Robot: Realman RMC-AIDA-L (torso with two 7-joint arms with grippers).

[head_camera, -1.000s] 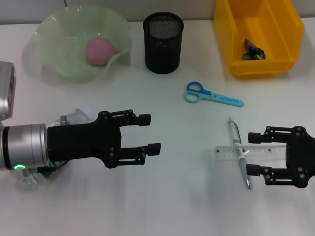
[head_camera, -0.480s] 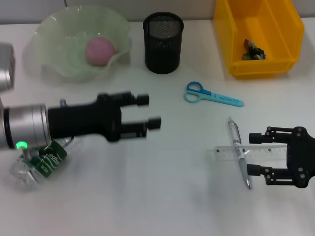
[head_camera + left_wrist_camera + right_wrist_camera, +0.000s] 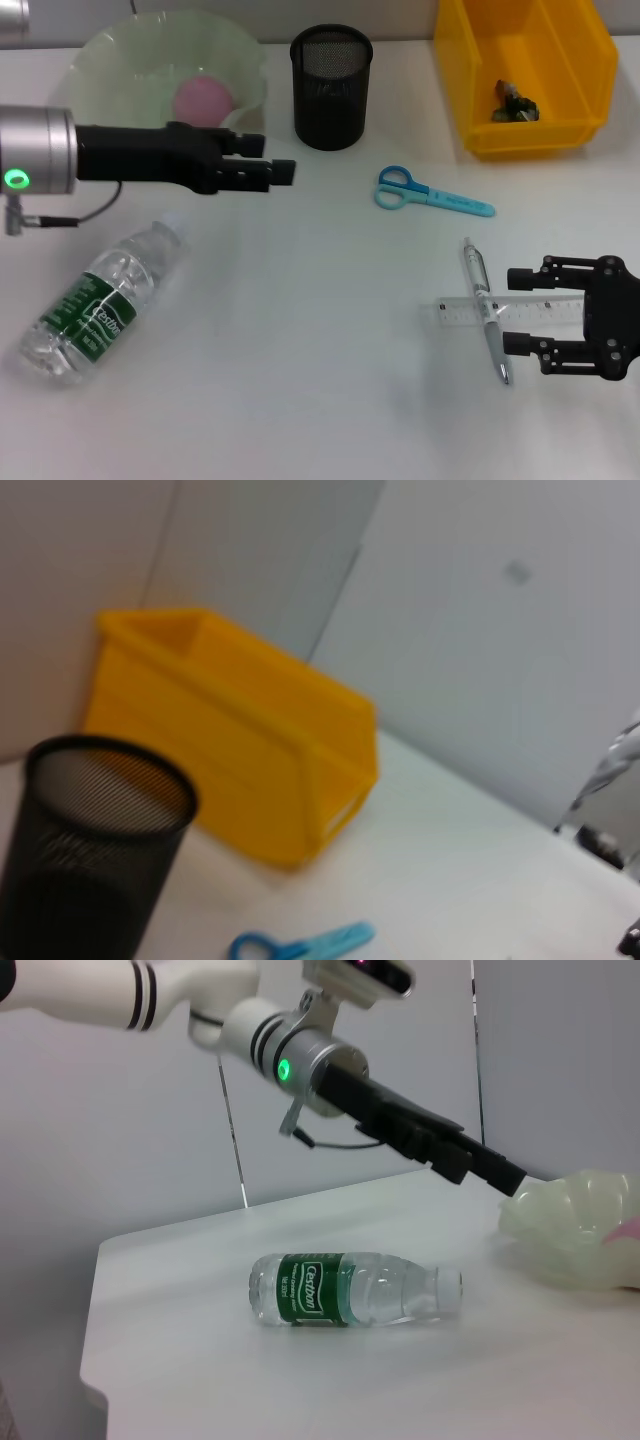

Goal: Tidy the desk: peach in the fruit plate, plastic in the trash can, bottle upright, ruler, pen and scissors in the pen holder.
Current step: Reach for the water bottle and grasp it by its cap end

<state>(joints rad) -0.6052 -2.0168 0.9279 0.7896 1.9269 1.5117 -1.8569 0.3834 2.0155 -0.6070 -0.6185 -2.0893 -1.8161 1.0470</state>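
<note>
The bottle (image 3: 100, 300) (image 3: 350, 1288) lies on its side at the desk's (image 3: 320, 400) near left, cap pointing away from me. My left gripper (image 3: 270, 158) (image 3: 480, 1165) hovers open and empty beyond it, in front of the fruit plate (image 3: 100, 60) (image 3: 570, 1230), which holds the peach (image 3: 205, 100). The pen holder (image 3: 331, 88) (image 3: 90, 850) stands at the back centre. The plastic (image 3: 515, 103) lies in the trash can (image 3: 470, 90) (image 3: 230, 740). The scissors (image 3: 430, 193) (image 3: 300, 945) lie mid-right. My right gripper (image 3: 513, 311) stands open at the ruler (image 3: 460, 312), which the pen (image 3: 478, 275) crosses.
The desk's far edge meets a grey wall behind the plate, holder and bin. A thin black cable (image 3: 70, 215) hangs from the left wrist above the bottle. Bare white tabletop lies between the bottle and the pen.
My left arm has swung up and back from over the bottle toward the fruit plate, turning its gripper. The bottle now shows in full. The right gripper has not moved.
</note>
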